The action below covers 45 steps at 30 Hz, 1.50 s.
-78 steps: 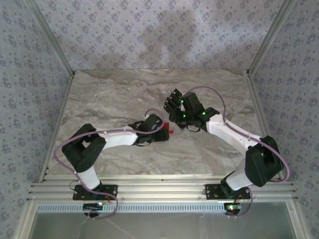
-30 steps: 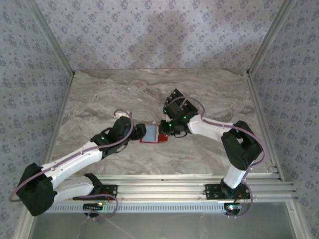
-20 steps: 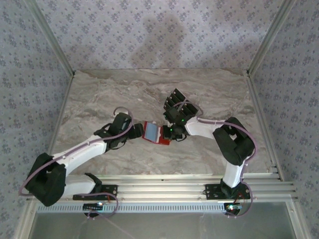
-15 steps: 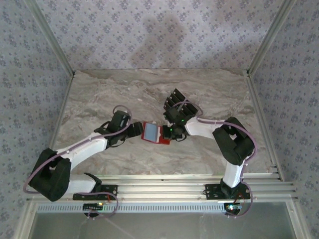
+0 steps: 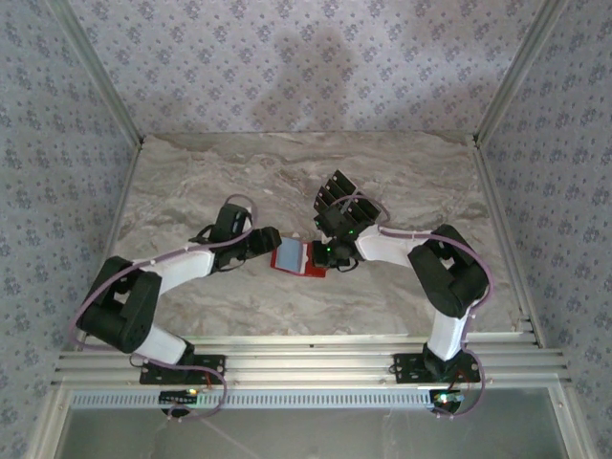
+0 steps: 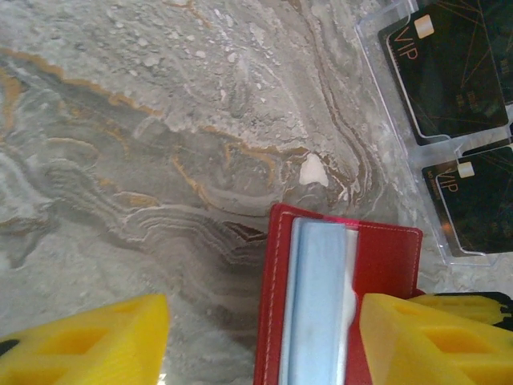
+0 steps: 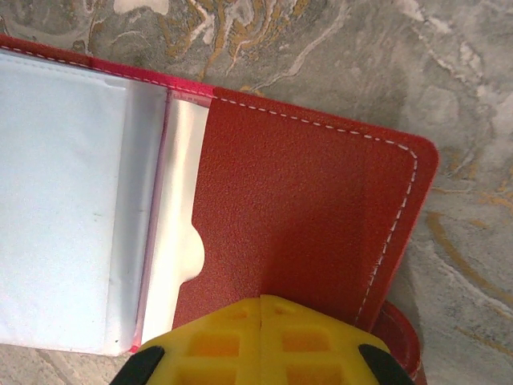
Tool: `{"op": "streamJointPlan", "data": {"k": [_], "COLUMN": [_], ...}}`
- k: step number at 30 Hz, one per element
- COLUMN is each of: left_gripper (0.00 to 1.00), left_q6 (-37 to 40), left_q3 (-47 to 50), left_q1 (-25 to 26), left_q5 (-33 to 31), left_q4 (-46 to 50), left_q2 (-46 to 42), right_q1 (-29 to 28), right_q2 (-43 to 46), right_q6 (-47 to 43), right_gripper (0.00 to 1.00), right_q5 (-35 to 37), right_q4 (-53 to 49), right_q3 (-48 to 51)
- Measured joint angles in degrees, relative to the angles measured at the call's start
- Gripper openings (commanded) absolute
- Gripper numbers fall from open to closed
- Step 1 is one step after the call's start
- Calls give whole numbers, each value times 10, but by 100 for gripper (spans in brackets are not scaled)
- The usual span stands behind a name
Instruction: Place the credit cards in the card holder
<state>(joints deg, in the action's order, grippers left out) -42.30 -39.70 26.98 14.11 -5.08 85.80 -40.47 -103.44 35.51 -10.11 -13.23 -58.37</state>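
The red card holder lies open on the marble table, its pale inside facing up. My left gripper is open at its left edge; the yellow fingers stand either side of the pale pocket. My right gripper is shut, its joined yellow tips pressing down on the red flap with nothing seen between them. The black credit cards lie just beyond the holder, two of them in clear sleeves.
Grey veined marble table with patterned walls on three sides and metal rails along the near edge. A second card lies close to the holder's far right corner. Open tabletop stretches to the left and far side.
The holder, earlier nearly covered by the left gripper, now lies open. The right gripper dropped onto its right flap and stayed. The left arm folded back, its gripper remaining at the holder's left edge.
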Motion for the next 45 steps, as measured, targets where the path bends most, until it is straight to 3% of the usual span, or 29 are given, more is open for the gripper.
{"op": "streamJointPlan", "data": {"k": [15,23,27,40,45], "left_gripper": [38,50,50,17,16], "left_q6": [-13,-17,-19,-27,-28], "left_q3": [0,1,2,15,17], "left_q1": [0,0,0,0,0], "left_q5": [16,16,16,23,22], "left_q4": [-51,-65,-70,-92,-102], "left_q2": [28,36,48,63,63], "right_q1": [1,1,1,1,1], "right_q2": [0,0,0,0,0], "right_q6": [0,0,0,-1,-2], "right_gripper": [6,6,6,6,6], "right_q5": [-2,-2,-2,-2,-2], "right_q4": [1,2,2,2,2], "right_q3": [1,1,1,1,1]}}
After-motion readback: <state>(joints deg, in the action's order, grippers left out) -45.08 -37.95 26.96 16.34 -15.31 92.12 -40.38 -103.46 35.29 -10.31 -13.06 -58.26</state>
